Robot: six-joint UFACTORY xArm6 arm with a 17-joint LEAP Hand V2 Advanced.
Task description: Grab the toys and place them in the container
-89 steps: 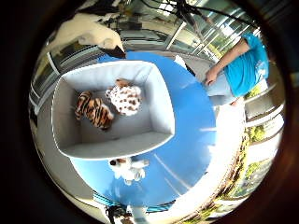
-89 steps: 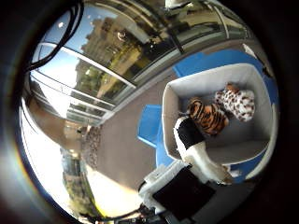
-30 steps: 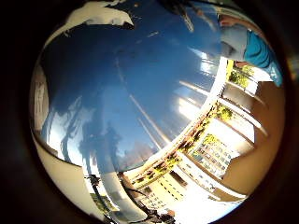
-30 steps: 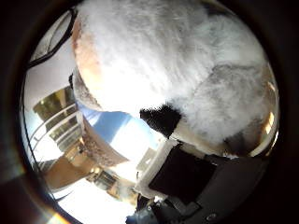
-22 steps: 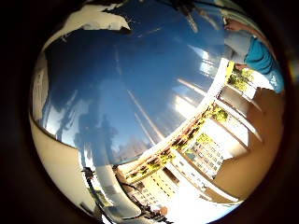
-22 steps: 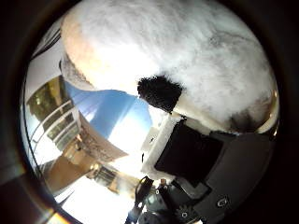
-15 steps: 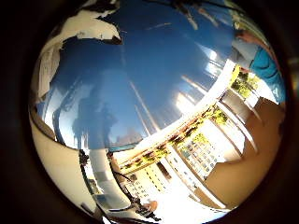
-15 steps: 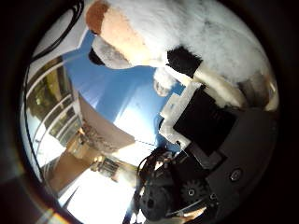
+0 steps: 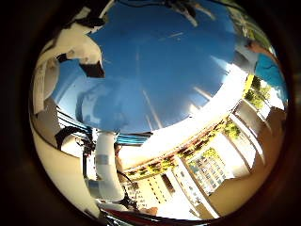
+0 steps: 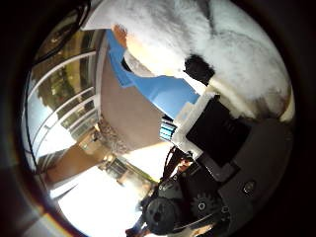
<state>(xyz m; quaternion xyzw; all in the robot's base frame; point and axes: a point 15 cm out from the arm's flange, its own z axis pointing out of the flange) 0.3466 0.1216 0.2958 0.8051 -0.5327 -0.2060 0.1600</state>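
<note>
A fluffy white toy (image 10: 232,54) is pressing right against the palm, and the hand (image 10: 217,148) is curling its fingers around it, grasping it. Beyond the palm, the blue table (image 9: 155,70) is lying well clear below the lifted toy.

The white plush toy (image 10: 207,44) lies close against the palm, crowding that side. Beneath, the blue surface (image 9: 160,70) spreads bare and unobstructed.

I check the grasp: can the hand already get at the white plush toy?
Probably yes: the white plush toy fills the thumb side palm view, right against the hand, with nothing between them.
</note>
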